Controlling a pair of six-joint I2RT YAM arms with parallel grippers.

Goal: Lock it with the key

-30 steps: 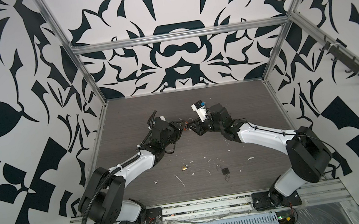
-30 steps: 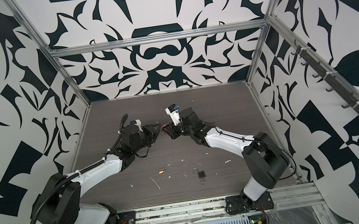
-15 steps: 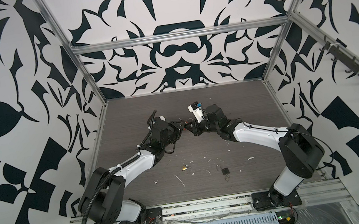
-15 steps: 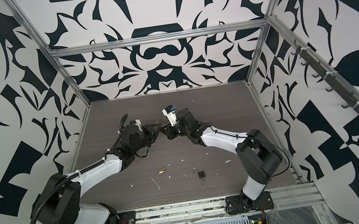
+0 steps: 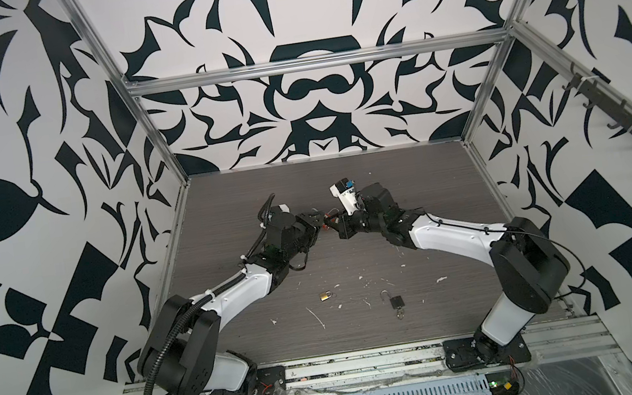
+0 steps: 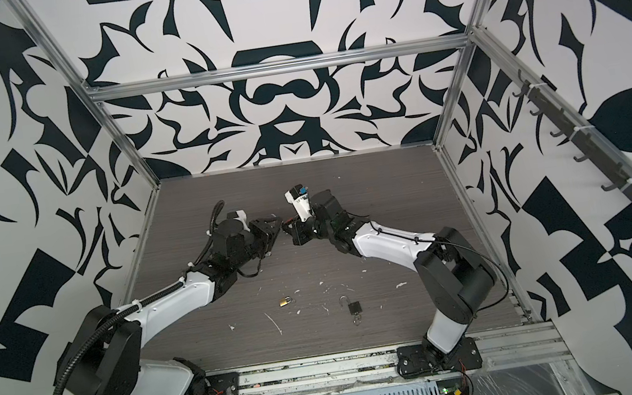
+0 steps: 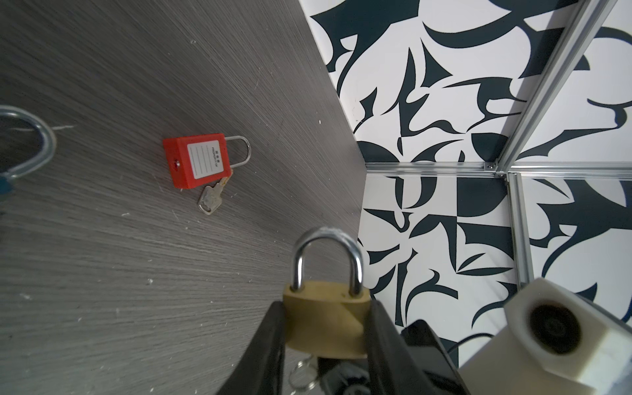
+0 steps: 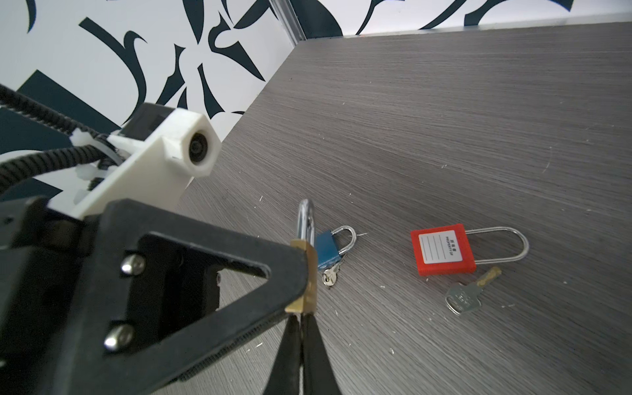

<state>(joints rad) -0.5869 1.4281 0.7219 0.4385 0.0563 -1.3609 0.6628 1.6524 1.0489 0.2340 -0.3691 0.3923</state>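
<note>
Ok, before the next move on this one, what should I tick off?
1. Brass padlock clamped in the left gripper: ok.
2. Shackle has both legs in the body: ok.
3. Right gripper shut at the padlock's base: ok.
4. Key between the right jaws: cannot tell, hidden.
5. Key seated in the keyhole: cannot tell; only a key ring shows below the body.
6. Red padlock and blue padlock clear of both grippers: ok.
</note>
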